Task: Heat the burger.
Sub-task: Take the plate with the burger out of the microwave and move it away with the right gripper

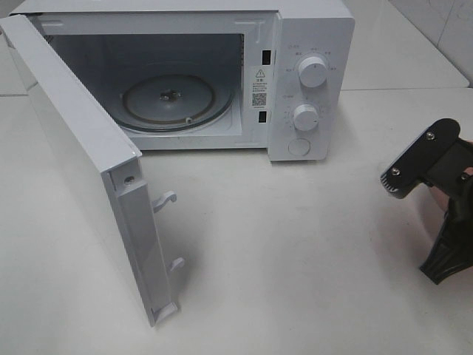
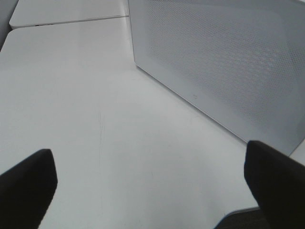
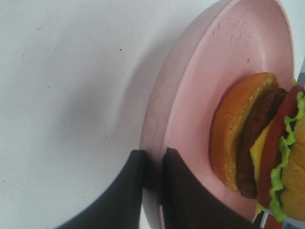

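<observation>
The right gripper [image 3: 152, 183] is clamping the round pink plate's [image 3: 190, 109] rim; keep the layered brown-bun burger [image 3: 259, 148] level approaching the white microwave's [image 1: 310, 81] open cavity.

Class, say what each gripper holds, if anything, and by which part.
Right gripper pinches the pink plate by its rim, burger aboard. Left gripper holds nothing.

White microwave [image 1: 310, 81], white knobs [image 1: 313, 72], door [image 2: 224, 62] with fine dotted mesh. Pale grey tabletop [image 1: 295, 251]. Pink plate [image 3: 190, 119]. Burger [image 3: 259, 148]: brown bun, dark patty, yellow cheese, red slice, green lettuce. Black end effectors [image 3: 152, 191].
</observation>
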